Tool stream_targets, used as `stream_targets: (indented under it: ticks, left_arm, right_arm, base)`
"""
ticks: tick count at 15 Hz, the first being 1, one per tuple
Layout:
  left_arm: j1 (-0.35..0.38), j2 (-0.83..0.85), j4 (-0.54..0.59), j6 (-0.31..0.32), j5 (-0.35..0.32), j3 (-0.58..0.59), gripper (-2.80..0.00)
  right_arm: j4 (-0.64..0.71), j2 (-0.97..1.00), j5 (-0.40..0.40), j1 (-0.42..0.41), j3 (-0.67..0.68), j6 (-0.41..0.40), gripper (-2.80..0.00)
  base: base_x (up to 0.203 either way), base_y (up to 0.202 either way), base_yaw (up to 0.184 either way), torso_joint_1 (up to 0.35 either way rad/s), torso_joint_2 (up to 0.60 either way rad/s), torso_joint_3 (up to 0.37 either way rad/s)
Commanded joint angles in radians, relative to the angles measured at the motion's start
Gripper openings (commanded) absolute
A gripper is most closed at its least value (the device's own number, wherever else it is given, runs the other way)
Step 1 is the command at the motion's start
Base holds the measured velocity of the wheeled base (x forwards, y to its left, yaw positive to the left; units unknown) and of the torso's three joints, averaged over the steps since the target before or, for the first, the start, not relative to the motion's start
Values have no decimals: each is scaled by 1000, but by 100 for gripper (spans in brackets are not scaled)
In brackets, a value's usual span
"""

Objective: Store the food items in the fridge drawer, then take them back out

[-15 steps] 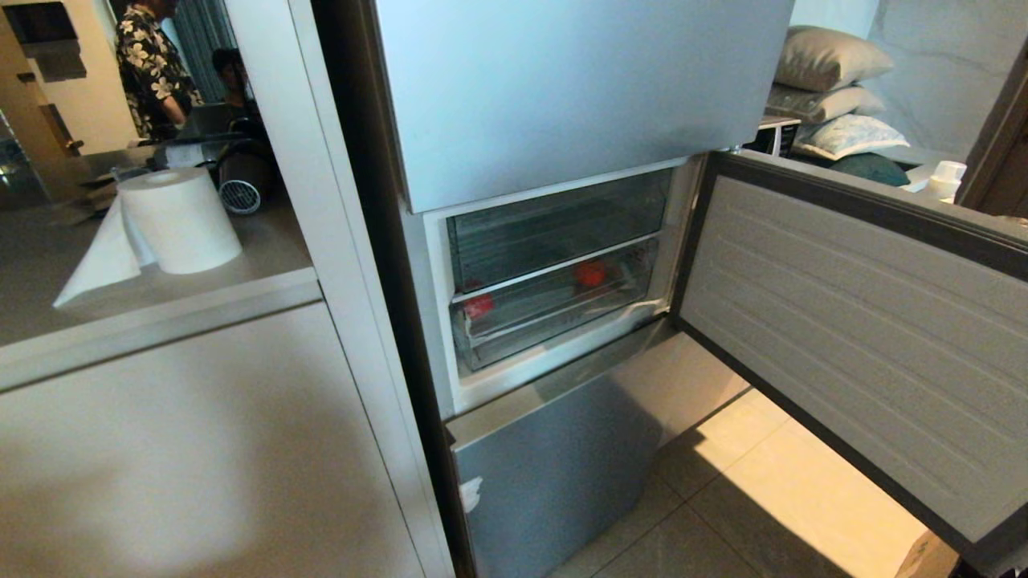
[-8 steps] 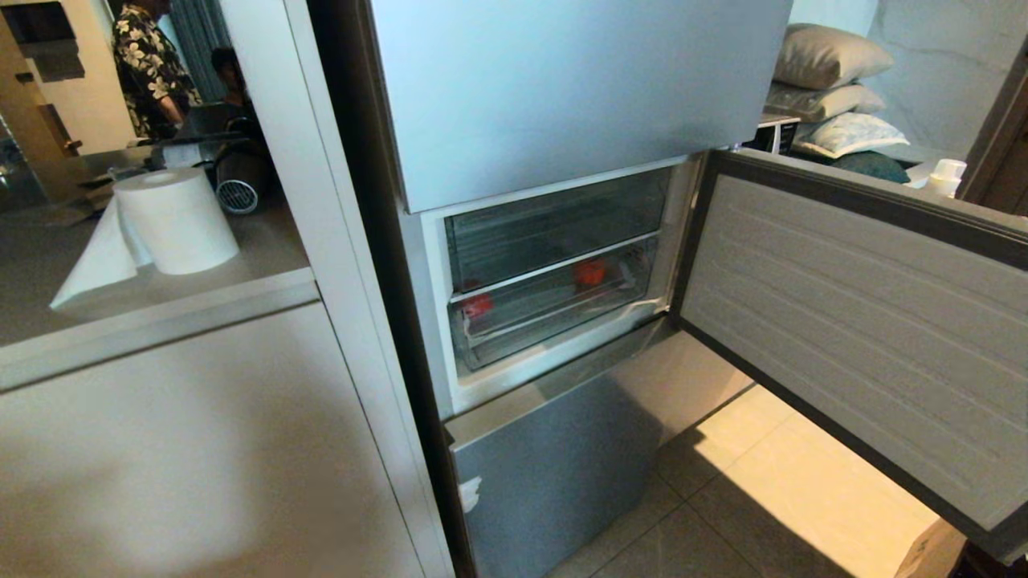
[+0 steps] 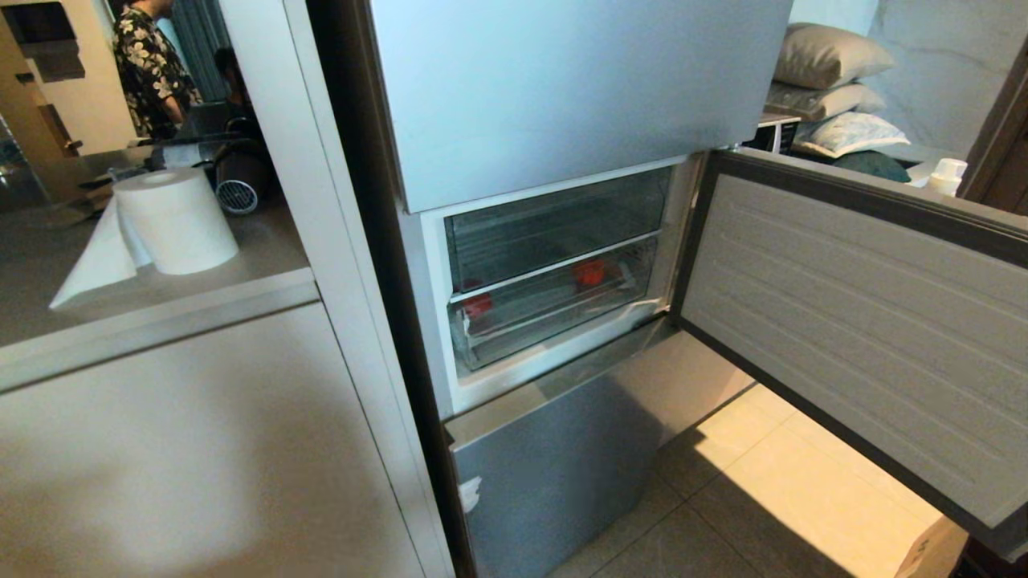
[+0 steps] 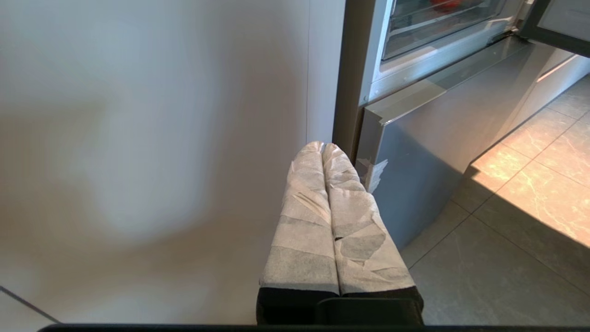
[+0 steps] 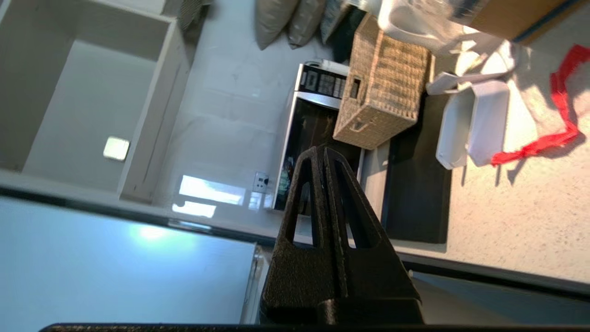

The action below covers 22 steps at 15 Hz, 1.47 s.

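Inside the fridge drawer (image 3: 554, 309), food items (image 3: 590, 273) show no labels.

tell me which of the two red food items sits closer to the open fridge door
The red food item on the right of the fridge drawer, beside the open door; the other red piece lies at the drawer's left end.

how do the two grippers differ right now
The left gripper has fingers wrapped in white tape; the right gripper has bare black fingers with cut-out slots. The left one hangs low by the white cabinet, beside the fridge; the right one is raised, pointing toward a wicker basket. Both are shut and hold nothing.
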Motion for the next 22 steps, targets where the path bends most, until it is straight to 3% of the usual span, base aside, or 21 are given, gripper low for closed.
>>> stream_targets:
  ticks: [1, 5, 17, 22]
  left_arm:
    - [0, 0, 0, -1, 0, 2, -280]
    - [-1, 0, 0, -1, 0, 2, -280]
    - [0, 0, 0, -1, 0, 2, -280]
    - [-1, 0, 0, -1, 0, 2, -280]
  right_arm:
    - [-2, 96, 22, 7, -32, 46, -280]
    - [-2, 137, 90, 59, -10, 145, -280]
    - [-5, -171, 212, 244, 424, 145, -280]
    - [-1, -368, 212, 435, 582, 162, -280]
  base:
    - [0, 0, 0, 0, 0, 0]
    - [0, 0, 0, 0, 0, 0]
    - [0, 0, 0, 0, 0, 0]
    - [0, 0, 0, 0, 0, 0]
